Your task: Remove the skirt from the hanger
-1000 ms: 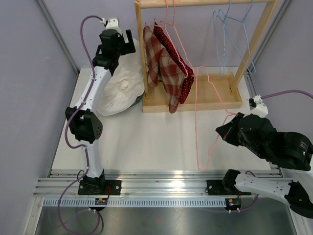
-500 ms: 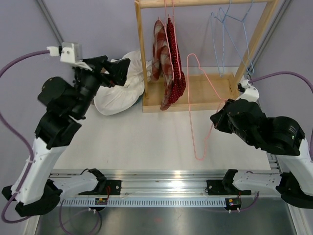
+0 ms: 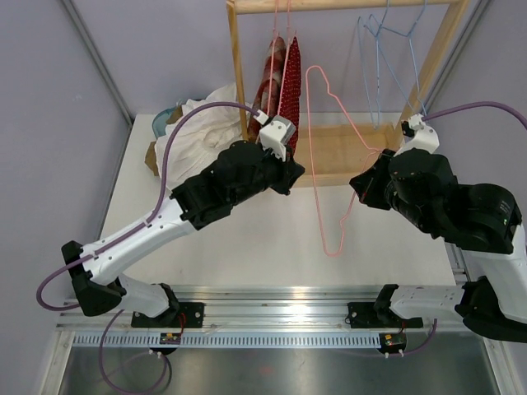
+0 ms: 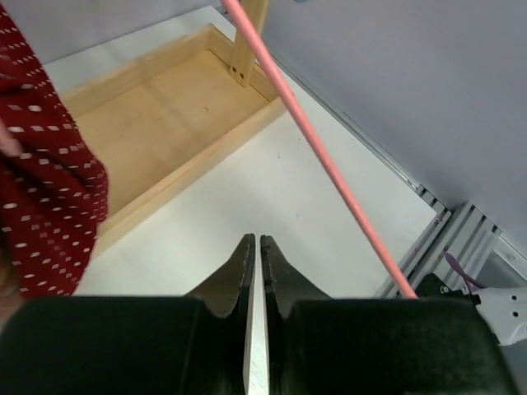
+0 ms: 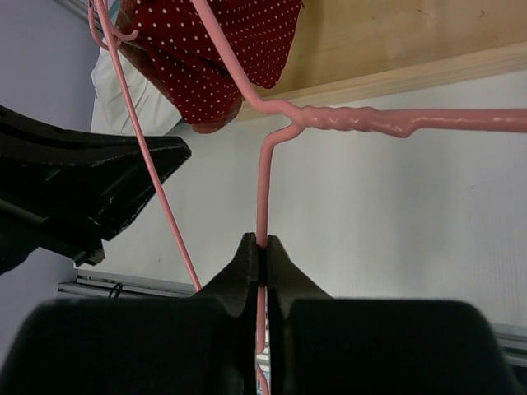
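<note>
A red polka-dot skirt point(image 3: 290, 74) point(image 4: 41, 181) point(image 5: 222, 49) hangs from the wooden rack point(image 3: 346, 160) on a pink hanger, with a plaid garment point(image 3: 270, 70) right behind it. A second pink wire hanger point(image 3: 315, 181) point(image 5: 260, 189) point(image 4: 329, 164) is bare and held upright in the air in front of the rack. My right gripper point(image 3: 360, 185) point(image 5: 261, 240) is shut on its wire near the twisted neck. My left gripper point(image 3: 290, 174) point(image 4: 255, 240) hovers just below the hanging skirt, left of the bare hanger, shut with nothing between its fingers.
A heap of white cloth point(image 3: 202, 127) lies at the back left beside the rack's post. Blue wire hangers point(image 3: 387, 49) hang at the rack's right end. A grey rail point(image 3: 263, 300) runs along the table's near edge.
My left arm has swung from the white heap at the back left to the middle under the skirt, and its jaws have closed. My right gripper has lifted the bare hanger slightly towards the rack.
</note>
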Robot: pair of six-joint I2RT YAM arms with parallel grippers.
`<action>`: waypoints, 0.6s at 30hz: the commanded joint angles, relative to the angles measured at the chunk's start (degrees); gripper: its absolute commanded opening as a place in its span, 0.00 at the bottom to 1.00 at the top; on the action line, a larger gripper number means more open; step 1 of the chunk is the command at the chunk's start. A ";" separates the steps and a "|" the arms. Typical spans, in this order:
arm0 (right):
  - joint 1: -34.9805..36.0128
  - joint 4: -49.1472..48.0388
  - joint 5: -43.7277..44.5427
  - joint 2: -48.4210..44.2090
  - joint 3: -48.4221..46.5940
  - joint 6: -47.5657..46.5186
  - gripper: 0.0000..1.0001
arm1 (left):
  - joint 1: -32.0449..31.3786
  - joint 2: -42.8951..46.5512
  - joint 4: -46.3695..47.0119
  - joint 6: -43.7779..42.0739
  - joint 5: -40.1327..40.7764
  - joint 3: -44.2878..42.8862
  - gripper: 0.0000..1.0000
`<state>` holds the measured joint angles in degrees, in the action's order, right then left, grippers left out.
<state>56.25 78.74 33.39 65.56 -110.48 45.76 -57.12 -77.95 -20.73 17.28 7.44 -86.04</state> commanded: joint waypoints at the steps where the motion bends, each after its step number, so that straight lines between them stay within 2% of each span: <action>1: 0.44 1.94 0.10 0.01 -2.46 -1.28 0.00 | -1.06 2.10 5.61 0.91 -1.03 -3.34 0.06; 8: 0.35 2.12 0.98 -0.61 -2.20 -1.46 0.00 | -2.73 1.84 4.65 0.48 -0.15 -5.89 0.05; 10: 0.35 2.38 1.24 -0.43 -2.20 -1.55 0.00 | -2.99 2.28 2.90 0.65 -0.23 -6.86 0.08; 11: 0.35 2.30 1.33 -0.52 -2.03 -1.55 0.00 | -3.34 2.45 2.28 0.56 -0.24 -7.47 0.14; 14: 0.44 1.86 1.24 -0.43 -1.76 -1.90 0.00 | -3.43 3.16 2.45 0.48 -0.76 -7.30 0.19; 18: 0.44 1.24 1.24 -0.26 -1.94 -2.25 0.00 | -3.78 3.16 2.01 1.00 -1.03 -7.04 0.18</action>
<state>56.25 78.78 33.45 65.32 -111.42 44.40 -60.47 -76.44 -19.94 17.85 7.25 -90.98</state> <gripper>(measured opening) 0.031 0.189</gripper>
